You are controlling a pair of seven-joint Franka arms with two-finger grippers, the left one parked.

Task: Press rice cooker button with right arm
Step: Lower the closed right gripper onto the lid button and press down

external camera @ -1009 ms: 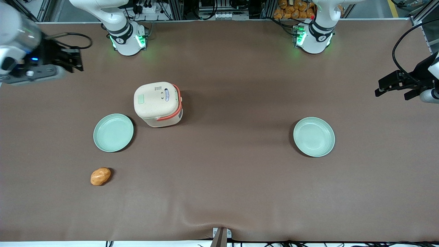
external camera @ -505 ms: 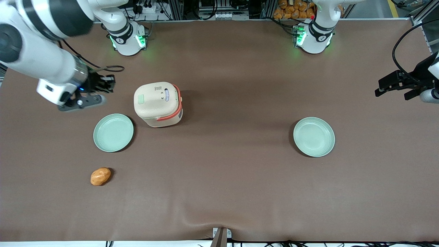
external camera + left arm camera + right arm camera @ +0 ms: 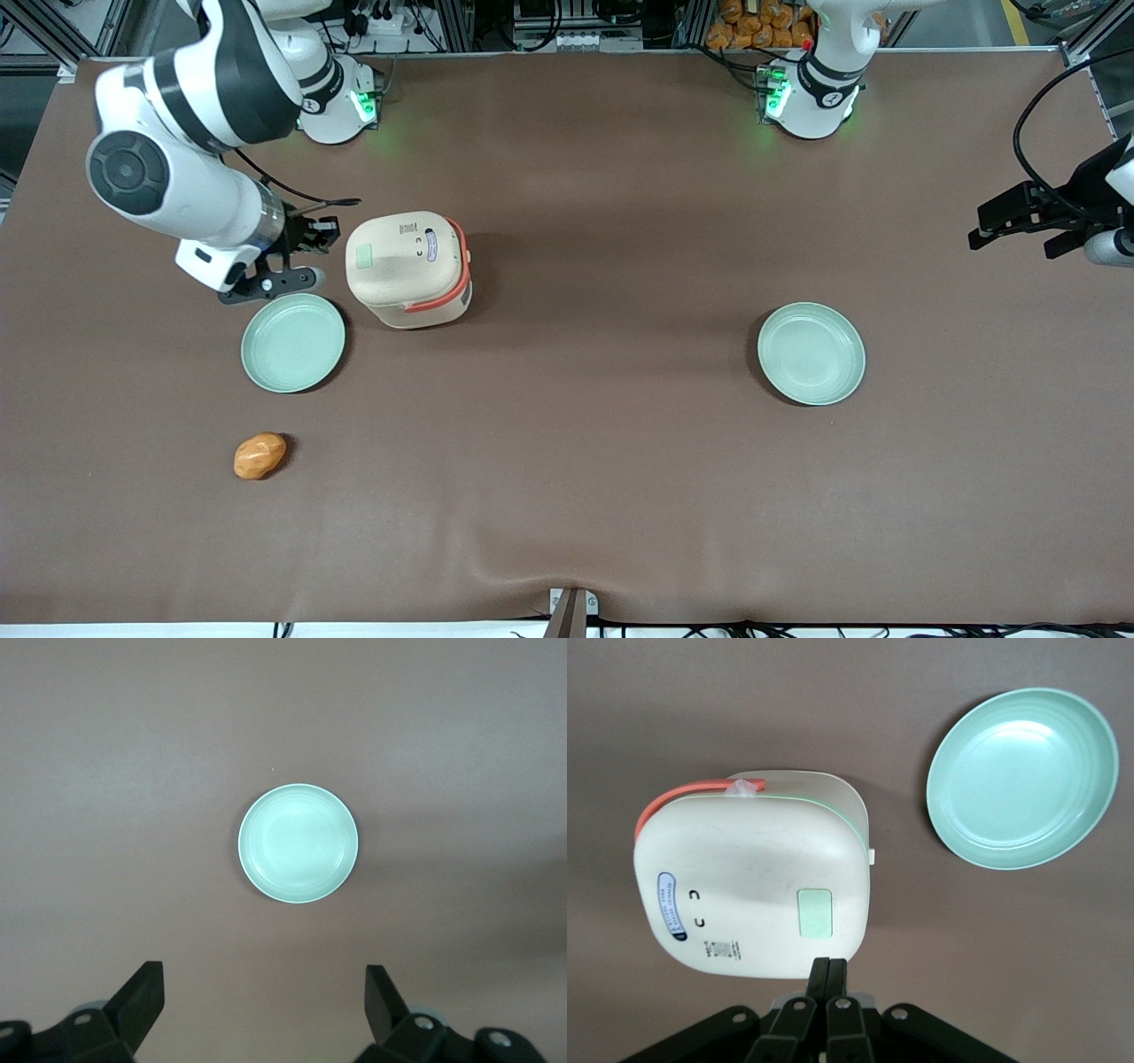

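Gripper (image 3: 330,232): I see its fingers (image 3: 829,979) pressed together, hovering just beside my cooker (image 3: 408,268).
Plate (image 3: 293,343): near cooker.

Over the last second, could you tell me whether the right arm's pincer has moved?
Yes. The pincer has travelled from the working arm's end of the table toward the rice cooker, which stayed put; it is now close beside it, fingers shut.
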